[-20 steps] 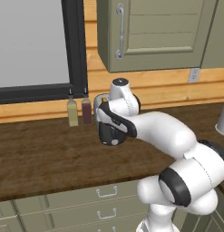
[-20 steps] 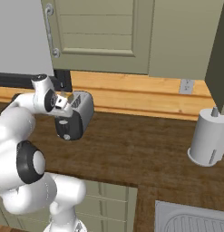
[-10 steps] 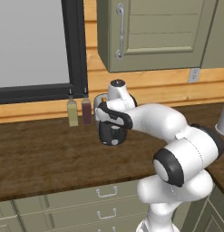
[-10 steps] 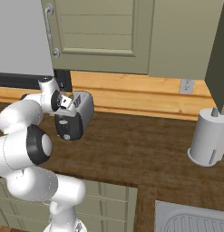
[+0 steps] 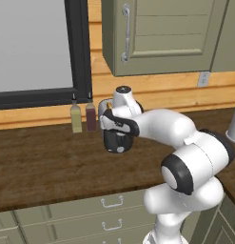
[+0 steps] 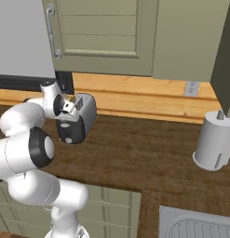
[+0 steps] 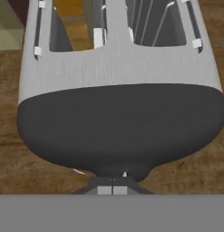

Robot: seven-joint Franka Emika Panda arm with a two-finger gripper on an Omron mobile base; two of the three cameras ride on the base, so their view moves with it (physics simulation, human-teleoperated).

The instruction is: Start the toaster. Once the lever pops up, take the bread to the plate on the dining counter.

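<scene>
Gripper (image 7: 112, 183) clenched, grasping nothing, at toaster (image 6: 79, 118) black end near worktop back edge; press lever straight down.

The pincer (image 7: 112, 185) has closed and lowered against the toaster's (image 7: 118, 81) black end.

My arm hid most of the toaster (image 5: 115, 141); its lever sat too small to tell.
</scene>
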